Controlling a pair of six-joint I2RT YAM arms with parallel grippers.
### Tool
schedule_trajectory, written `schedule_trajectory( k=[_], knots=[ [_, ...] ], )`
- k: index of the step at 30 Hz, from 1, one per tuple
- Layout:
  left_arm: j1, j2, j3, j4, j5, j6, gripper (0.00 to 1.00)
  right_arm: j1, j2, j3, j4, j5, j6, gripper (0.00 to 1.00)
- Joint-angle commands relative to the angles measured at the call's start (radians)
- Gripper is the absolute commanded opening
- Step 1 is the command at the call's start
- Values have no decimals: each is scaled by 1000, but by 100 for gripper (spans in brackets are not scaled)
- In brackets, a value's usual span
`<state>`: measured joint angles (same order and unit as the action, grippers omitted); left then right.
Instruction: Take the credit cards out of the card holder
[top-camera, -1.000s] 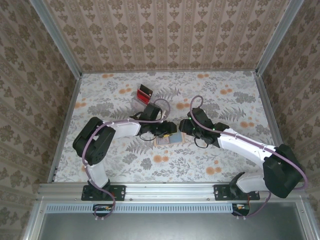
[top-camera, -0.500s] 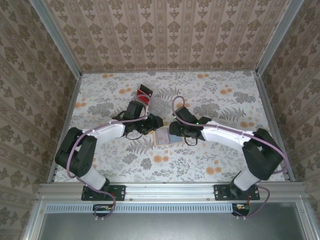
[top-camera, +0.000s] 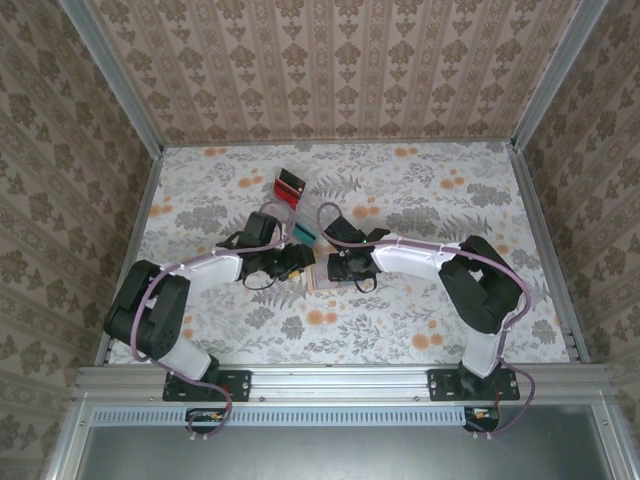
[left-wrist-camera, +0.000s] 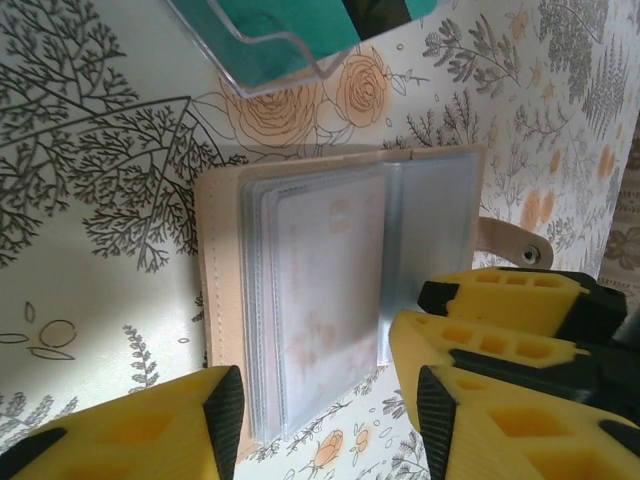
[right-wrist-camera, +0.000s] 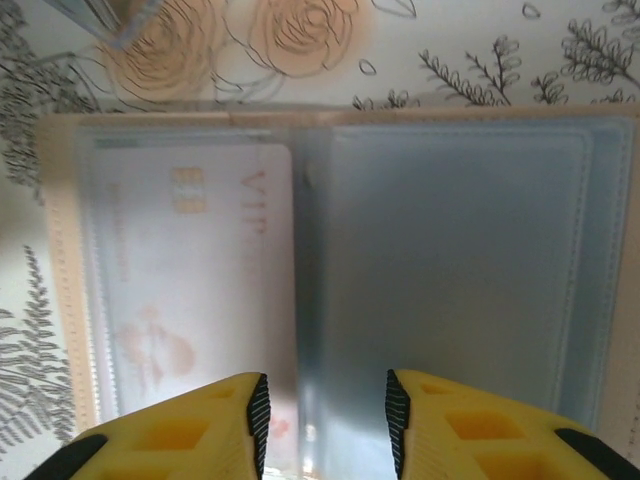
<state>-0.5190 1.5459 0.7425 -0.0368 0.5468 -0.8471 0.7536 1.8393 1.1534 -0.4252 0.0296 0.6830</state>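
One credit card (right-wrist-camera: 190, 285), pale with a chip, sits in a clear sleeve of the card holder (left-wrist-camera: 215, 300). The holder lies open like a book near the middle of the tabletop (top-camera: 420, 190), just beside a clear stand (left-wrist-camera: 270, 60). The left gripper (left-wrist-camera: 330, 425) and right gripper (right-wrist-camera: 325, 420) both hover at its edge, jaws parted, gripping nothing. This looks like the reach for another card. Next, one arm should pin the holder while the other pinches the card's edge and slides it out.

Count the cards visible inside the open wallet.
1: a pale card marked VIP, in the sleeve of the open card holder that lies on the left of the right wrist view. The facing sleeve looks empty. Sleeves stacked beneath may hide more.
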Motion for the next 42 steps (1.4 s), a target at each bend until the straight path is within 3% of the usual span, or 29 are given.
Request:
schedule_trajectory(
  k=[1, 9, 34, 37, 42],
  knots=[
    [-20, 20, -15, 42, 32, -23, 47, 1, 39, 28, -50, 8, -3, 39],
    [-51, 61, -3, 74, 52, -45, 43, 1, 76, 26, -84, 57, 5, 38],
    [-71, 147, 43, 88, 62, -54, 36, -3, 56, 4, -52, 50, 26, 33],
    [-72, 151, 41, 105, 68, -55, 30, -9, 26, -6, -37, 42, 32, 33],
    [-67, 130, 49, 84, 57, -29, 13, -32, -98, -59, 27, 29, 58, 35]
  ],
)
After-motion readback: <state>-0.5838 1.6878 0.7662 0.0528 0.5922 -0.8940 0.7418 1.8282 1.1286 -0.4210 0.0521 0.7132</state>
